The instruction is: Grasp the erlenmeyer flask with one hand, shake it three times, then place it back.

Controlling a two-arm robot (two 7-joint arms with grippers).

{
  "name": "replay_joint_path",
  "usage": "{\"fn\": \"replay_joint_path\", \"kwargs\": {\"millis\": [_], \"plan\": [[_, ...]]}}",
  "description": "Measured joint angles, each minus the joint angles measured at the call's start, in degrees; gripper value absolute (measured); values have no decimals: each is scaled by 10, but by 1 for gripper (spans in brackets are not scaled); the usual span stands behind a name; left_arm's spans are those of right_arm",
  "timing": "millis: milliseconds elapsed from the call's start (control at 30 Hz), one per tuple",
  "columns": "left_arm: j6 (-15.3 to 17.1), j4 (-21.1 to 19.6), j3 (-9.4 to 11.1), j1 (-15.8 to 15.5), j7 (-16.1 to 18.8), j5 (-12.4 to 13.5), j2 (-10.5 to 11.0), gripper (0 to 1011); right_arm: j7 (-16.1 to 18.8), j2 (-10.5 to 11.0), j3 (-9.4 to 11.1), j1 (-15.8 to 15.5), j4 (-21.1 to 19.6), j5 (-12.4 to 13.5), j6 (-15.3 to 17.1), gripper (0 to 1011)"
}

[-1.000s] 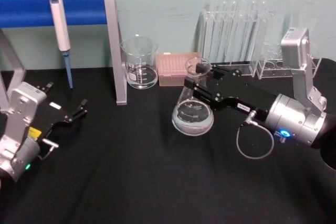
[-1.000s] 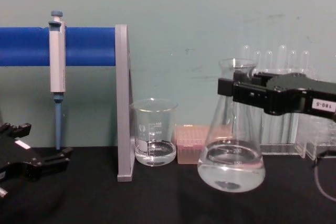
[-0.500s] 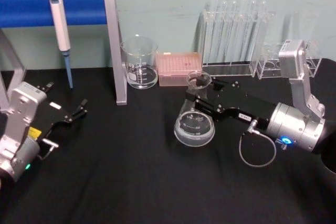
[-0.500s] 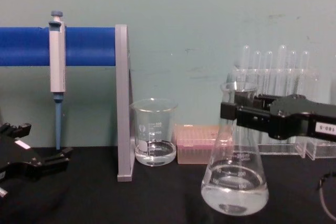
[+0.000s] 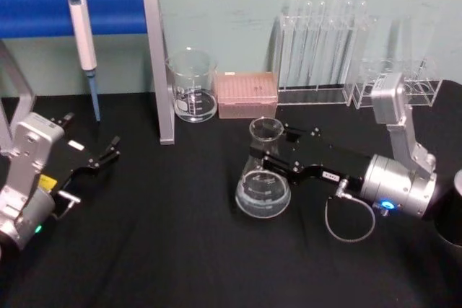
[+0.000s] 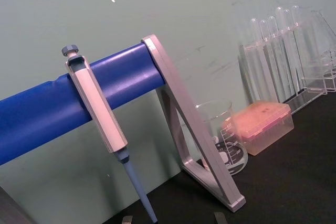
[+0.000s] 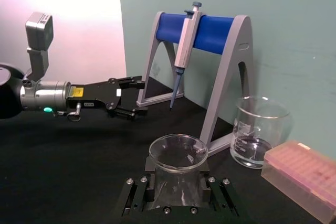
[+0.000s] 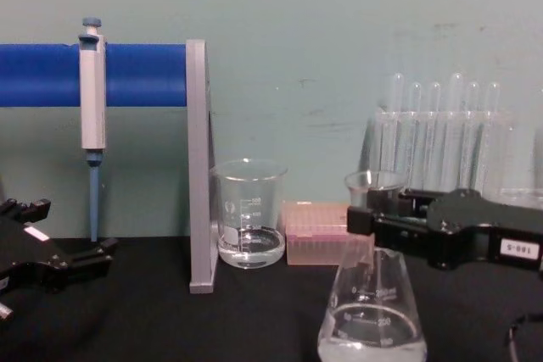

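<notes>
A black table (image 5: pixel 173 250) carries a grey-legged stand with a thick blue crossbar (image 5: pixel 108 1) at its far left. Well to the right of the stand and nearer the robot, the right arm's black blocky gripper (image 5: pixel 274 148) reaches in sideways. Its jaws are pinched on the narrow neck of the clear glass conical erlenmeyer flask (image 5: pixel 262 185), one jaw on each side just under the flared rim. The flask hangs upright with its wide base, which holds a little clear liquid, low over the table. Whether it touches cannot be told.

Nearer the robot than the stand, beneath the crossbar's left part, the left black gripper (image 5: pixel 108 151) sits parked, fingers spread.

Far right of the stand, against the wall, a clear rack of tall test tubes (image 5: pixel 317 41). Just right of the stand, a clear cylindrical spouted beaker (image 5: pixel 192 86), then a pink plastic box (image 5: pixel 247 94). A grey pipette with a blue tip (image 5: pixel 83 34) hangs on the crossbar.
</notes>
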Motion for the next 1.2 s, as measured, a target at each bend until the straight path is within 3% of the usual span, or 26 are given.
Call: {"fn": "replay_joint_path", "kwargs": {"millis": [600, 1200], "plan": [[0, 0, 0, 0, 0, 0, 0, 1001, 33, -15, -21, 18, 56, -7, -26, 466], [0, 0, 0, 0, 0, 0, 0, 1001, 37, -16, -27, 20, 65, -10, -25, 466]]}}
